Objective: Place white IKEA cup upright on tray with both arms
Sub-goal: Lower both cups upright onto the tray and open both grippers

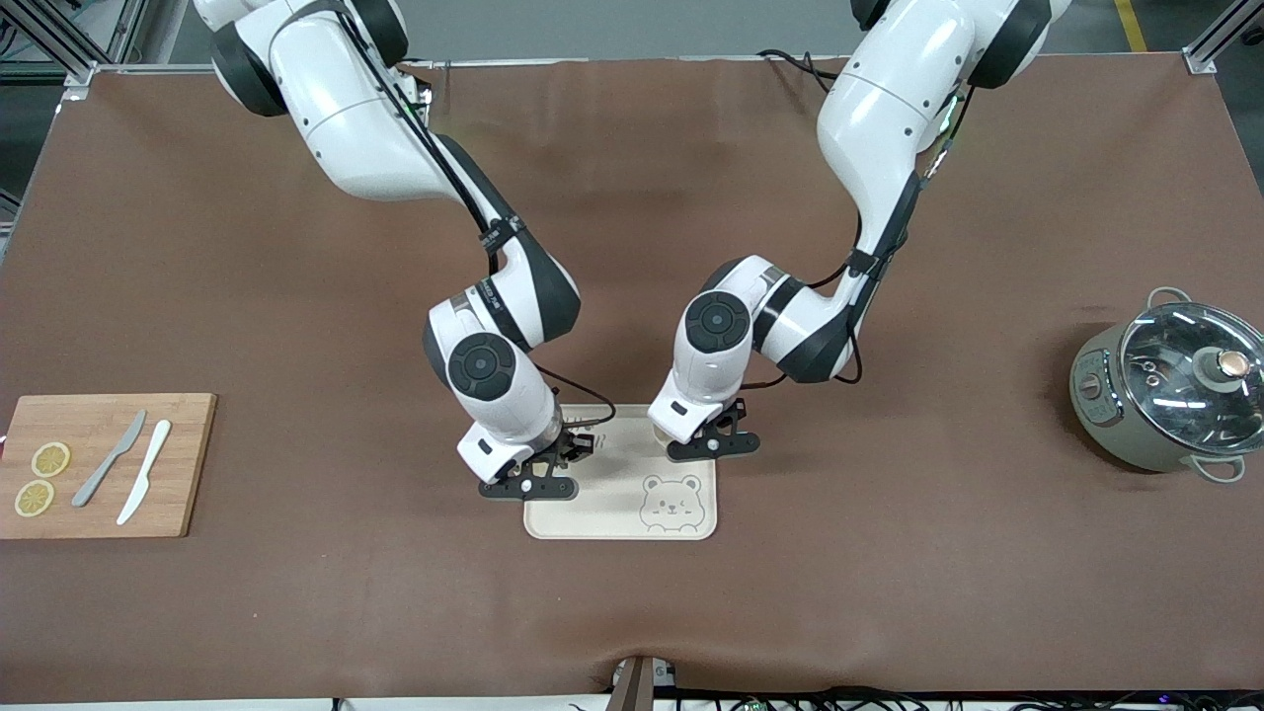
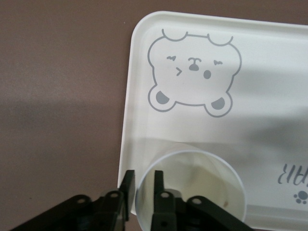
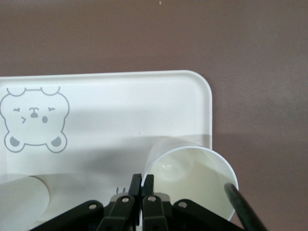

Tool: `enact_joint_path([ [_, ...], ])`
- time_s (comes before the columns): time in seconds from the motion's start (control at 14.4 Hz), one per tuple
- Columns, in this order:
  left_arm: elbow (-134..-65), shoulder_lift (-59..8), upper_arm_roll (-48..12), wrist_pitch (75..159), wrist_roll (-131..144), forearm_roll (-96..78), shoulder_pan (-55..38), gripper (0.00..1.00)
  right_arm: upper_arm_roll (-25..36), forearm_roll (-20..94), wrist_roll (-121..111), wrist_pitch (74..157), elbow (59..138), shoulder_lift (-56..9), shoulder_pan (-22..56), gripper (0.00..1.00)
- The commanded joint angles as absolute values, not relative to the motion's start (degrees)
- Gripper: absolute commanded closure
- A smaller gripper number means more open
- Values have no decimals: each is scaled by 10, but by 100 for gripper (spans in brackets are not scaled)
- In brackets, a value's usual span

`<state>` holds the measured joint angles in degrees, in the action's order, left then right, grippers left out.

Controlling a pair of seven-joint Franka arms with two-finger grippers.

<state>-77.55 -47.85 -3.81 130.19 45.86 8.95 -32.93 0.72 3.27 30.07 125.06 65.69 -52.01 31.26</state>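
Both cups stand upright on the tray (image 1: 592, 518). The left end effector (image 2: 140, 192) has opened around one white cup's (image 2: 202, 187) rim; the right end effector (image 3: 142, 185) pinches the other cup (image 3: 192, 178). The right one should let go gently too, then each should lift straight up.

Near the table's middle, the tray (image 1: 592, 513). On it, two cups, one (image 2: 192, 187) toward the left arm's end, the other (image 3: 192, 180) toward the right arm's end. At the right arm's end, a cutting board (image 1: 99, 420); at the left arm's end, a pot (image 1: 1165, 390).
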Motion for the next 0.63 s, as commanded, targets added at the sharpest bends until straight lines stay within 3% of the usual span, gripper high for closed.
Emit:
enact_joint_path([
  [0.0, -765, -471, -33, 1293, 471, 113, -333, 0, 13, 31, 312, 1241, 634, -536, 319, 86],
  [0.21, -761, -423, -38, 1225, 465, 105, -314, 0, 13, 31, 320, 1242, 634, -538, 321, 55],
  [0.49, -761, -346, -41, 1133, 374, 62, -265, 0, 16, 31, 319, 1239, 633, -531, 317, 4],
  [0.56, -761, -331, -40, 1115, 340, 54, -248, 0, 16, 30, 317, 1236, 633, -526, 314, 0],
])
